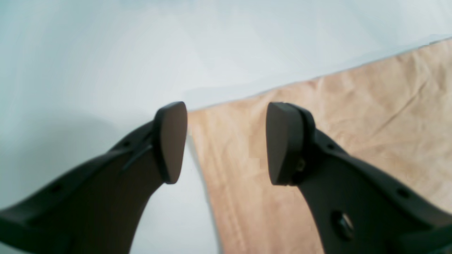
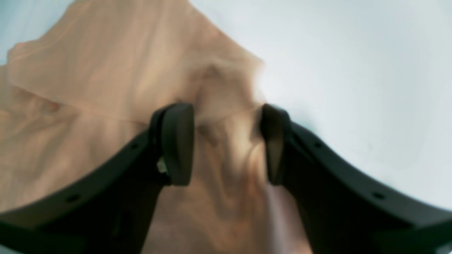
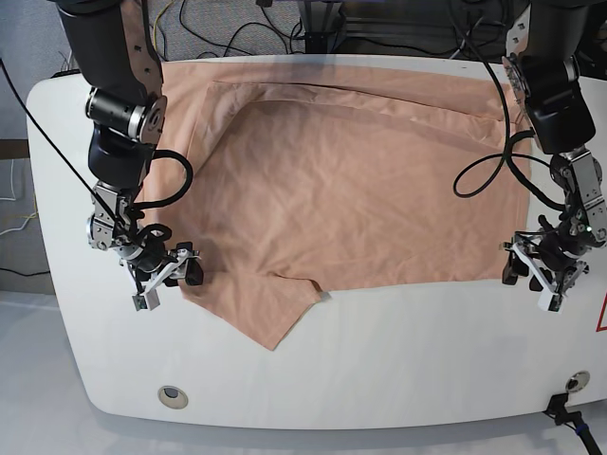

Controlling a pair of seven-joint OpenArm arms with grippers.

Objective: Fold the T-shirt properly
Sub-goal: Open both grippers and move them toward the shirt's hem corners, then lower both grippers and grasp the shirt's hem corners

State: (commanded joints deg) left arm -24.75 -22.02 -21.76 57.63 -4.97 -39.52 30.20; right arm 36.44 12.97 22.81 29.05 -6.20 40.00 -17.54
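Right, from where I stand, the base view takes in the whole scene: the T-shirt (image 3: pixel 360 190) lies spread over the white table (image 3: pixel 379 370), salmon-pink and wide, reaching from one arm across to the other. Along its far side a long band of cloth is folded, with a crease running down toward the robot's right. At the near side, by the right arm, a sleeve-like flap (image 3: pixel 256 305) sticks out to a blunt corner. The right gripper (image 3: pixel 193 274) is down at the shirt's near edge, just where that flap begins. The left gripper (image 3: pixel 521 271) is at the opposite near corner. Black cables (image 3: pixel 275 33) loop behind the table, and two round fittings sit in its top, one (image 3: pixel 174 397) near the front on the robot's right, the other (image 3: pixel 578 381) on its left.

In the left wrist view, the two fingers stand well apart, so the left gripper is open. A corner of the shirt shows between and beyond them, its edges fairly straight, with soft wrinkles toward the right of the picture. Whether the fingers touch the cloth, I can't tell.

In the right wrist view, the fingers are parted too, and the right gripper is open around a bunched edge of the shirt. Folds of cloth rise between them, one ridge close against the right-hand finger. That part is blurred, and I can't make out any firm grip.
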